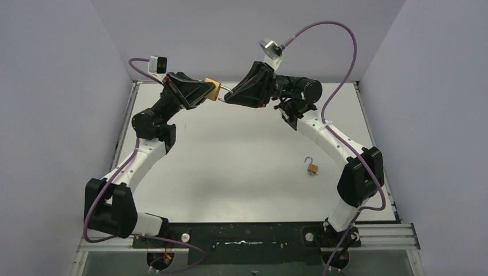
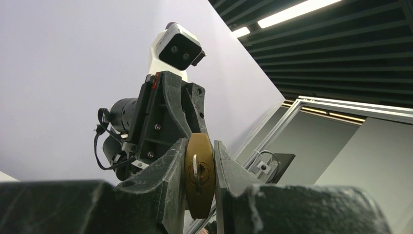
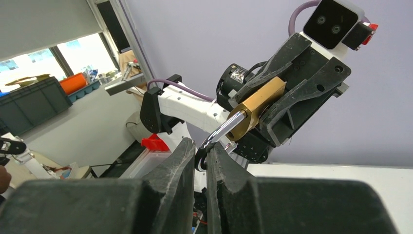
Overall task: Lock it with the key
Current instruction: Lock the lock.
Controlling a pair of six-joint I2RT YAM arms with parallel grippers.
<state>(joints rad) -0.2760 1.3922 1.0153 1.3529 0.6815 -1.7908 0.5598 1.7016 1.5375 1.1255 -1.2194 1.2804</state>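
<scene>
A brass padlock (image 1: pixel 213 89) is held in the air at the back of the table, between both arms. My left gripper (image 1: pixel 208 91) is shut on its body; in the left wrist view the padlock (image 2: pixel 199 187) sits between my fingers, bottom face toward the camera, with a thin silver key (image 2: pixel 195 168) in the keyhole. My right gripper (image 1: pixel 228 96) is shut on the silver shackle (image 3: pixel 221 130), which curves down from the brass body (image 3: pixel 258 105) into my fingertips (image 3: pixel 218 158).
A second small brass padlock (image 1: pixel 312 167) with its shackle open lies on the white table (image 1: pixel 241 172), right of centre near the right arm. Grey walls stand on three sides.
</scene>
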